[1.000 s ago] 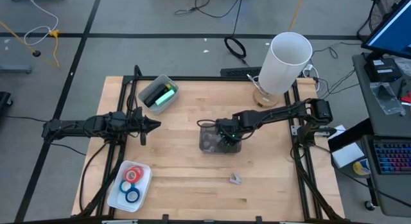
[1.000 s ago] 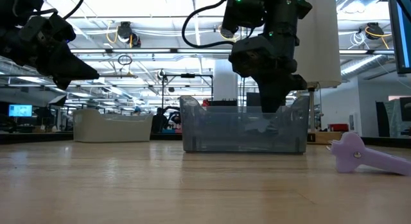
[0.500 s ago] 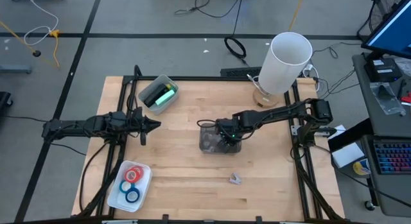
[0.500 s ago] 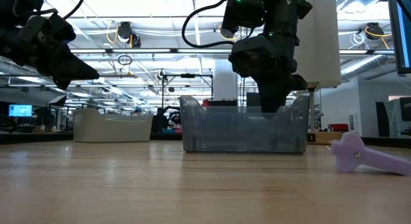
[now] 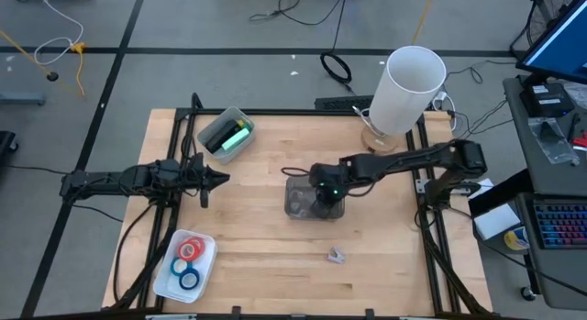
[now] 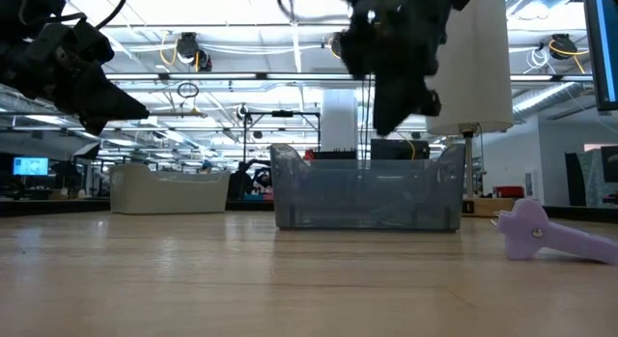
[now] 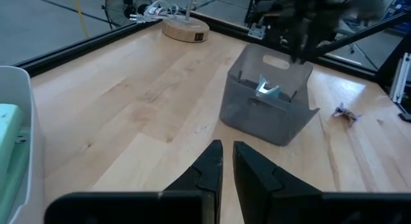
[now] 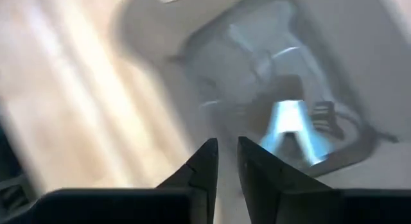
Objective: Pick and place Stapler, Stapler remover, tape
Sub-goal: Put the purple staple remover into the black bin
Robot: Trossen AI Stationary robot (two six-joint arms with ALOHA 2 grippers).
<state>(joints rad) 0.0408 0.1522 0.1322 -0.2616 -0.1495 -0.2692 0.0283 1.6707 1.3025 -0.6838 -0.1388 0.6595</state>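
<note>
The mint-green stapler (image 5: 238,137) lies in a clear bin (image 5: 223,125) at the table's far left; its end shows in the left wrist view (image 7: 9,142). Red and blue tape rolls (image 5: 188,258) lie in a white tray (image 5: 168,281) at the near left. A purple staple remover (image 5: 336,256) (image 6: 541,231) lies on the bare table. A pale blue claw-shaped piece (image 7: 264,88) (image 8: 292,129) rests on the floor of the grey bin (image 5: 300,203). My right gripper (image 6: 386,120) (image 8: 224,150) hangs slightly open above that bin. My left gripper (image 5: 224,180) (image 7: 226,153) waits shut over the table's left side.
A tall white cylinder (image 5: 411,86) on a round wooden base (image 7: 185,29) stands at the far right corner. Black frame rails (image 5: 176,146) run along the table's edges. Bare wood lies between the grey bin (image 6: 367,187) and the tray.
My right gripper has risen straight up out of the grey bin and now hangs clear above its rim. The bin and the purple staple remover have stayed where they were.
</note>
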